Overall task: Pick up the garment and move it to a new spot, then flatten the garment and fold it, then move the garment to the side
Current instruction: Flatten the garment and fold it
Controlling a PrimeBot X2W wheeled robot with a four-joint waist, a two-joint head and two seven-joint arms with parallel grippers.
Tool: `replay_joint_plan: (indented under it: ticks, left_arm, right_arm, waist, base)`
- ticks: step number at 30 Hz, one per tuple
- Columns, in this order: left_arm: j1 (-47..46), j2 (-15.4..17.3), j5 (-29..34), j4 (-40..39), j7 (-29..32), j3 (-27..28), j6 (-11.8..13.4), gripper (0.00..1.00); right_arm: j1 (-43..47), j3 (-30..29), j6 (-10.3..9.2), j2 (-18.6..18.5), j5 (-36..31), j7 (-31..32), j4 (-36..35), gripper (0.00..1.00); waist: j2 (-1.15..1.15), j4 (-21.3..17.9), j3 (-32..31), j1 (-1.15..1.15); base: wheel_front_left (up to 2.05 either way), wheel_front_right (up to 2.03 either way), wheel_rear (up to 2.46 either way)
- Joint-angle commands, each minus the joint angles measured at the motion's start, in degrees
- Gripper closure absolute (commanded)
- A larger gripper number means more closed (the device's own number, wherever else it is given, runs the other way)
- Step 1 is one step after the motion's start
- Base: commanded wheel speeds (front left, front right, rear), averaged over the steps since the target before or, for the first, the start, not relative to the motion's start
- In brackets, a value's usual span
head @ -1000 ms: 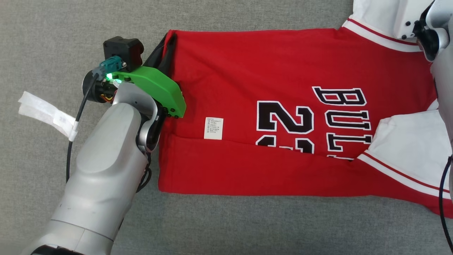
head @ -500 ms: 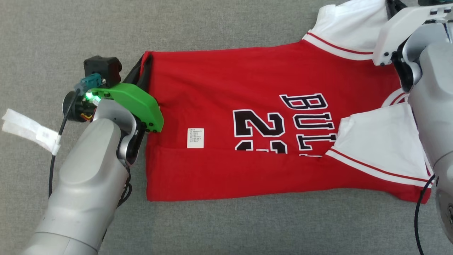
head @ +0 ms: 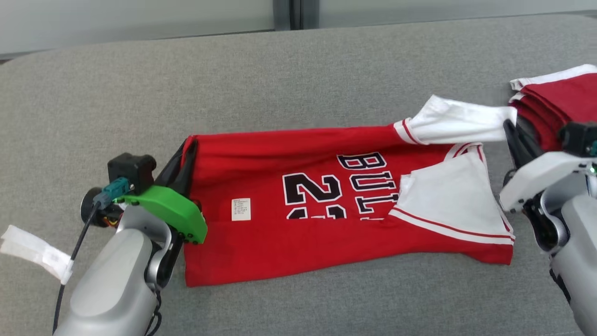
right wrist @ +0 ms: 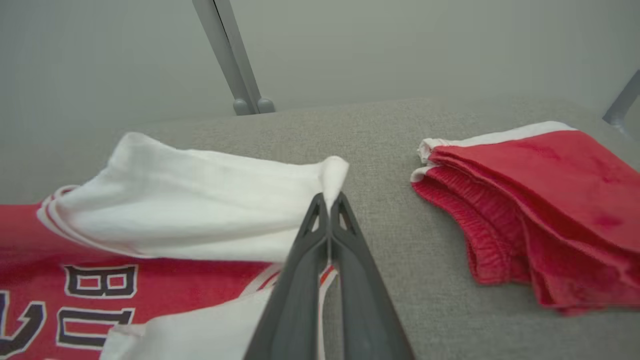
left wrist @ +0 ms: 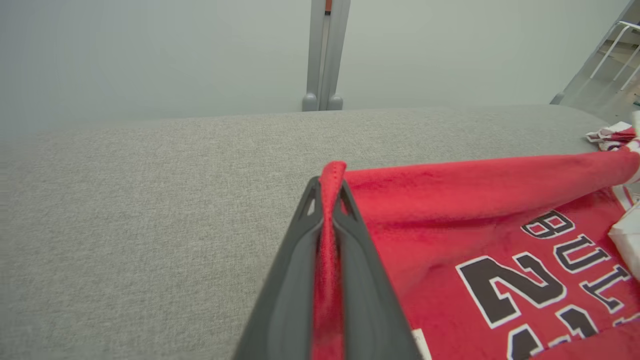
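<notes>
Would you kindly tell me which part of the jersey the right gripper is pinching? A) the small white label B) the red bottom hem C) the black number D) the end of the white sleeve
D: in the right wrist view, the right gripper has its fingers shut on the end of the white sleeve of the jersey, with white cloth bunched at the fingertips.

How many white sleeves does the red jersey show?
2. The far sleeve stretches along the jersey's far edge, its tip pinched in the right hand; the near sleeve lies folded over the jersey's printed front.
</notes>
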Motion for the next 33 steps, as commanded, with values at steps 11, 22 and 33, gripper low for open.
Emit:
replay_joint_plan:
  ticks: [11, 22, 33]
  left_arm:
    - [14.3, 2.6, -3.4, -8.8, 0.6, 2.1, 5.5, 1.00]
    - [20.4, 1.0, -5.1, -8.8, -4.1, 4.0, 6.9, 0.00]
    - [29.3, 1.2, -2.4, -14.7, -6.1, 8.2, 11.0, 0.00]
  right_arm:
    - [20.5, -7.8, -0.12, 3.3, -0.5, 4.8, -17.5, 1.00]
    - [26.2, -11.1, -0.12, 8.2, -4.8, 6.1, -21.7, 0.00]
    - [31.9, -19.2, -0.12, 11.1, -8.6, 5.3, -23.6, 0.00]
  waist:
    - [0.00, -3.2, -4.1, 0.00]
    - [0.00, -3.7, -5.1, 0.00]
    - [0.00, -2.0, -7.2, 0.00]
  base:
    - [0.00, 0.00, 0.00]
    - [0.00, 0.00, 0.00]
    - [0.00, 0.00, 0.00]
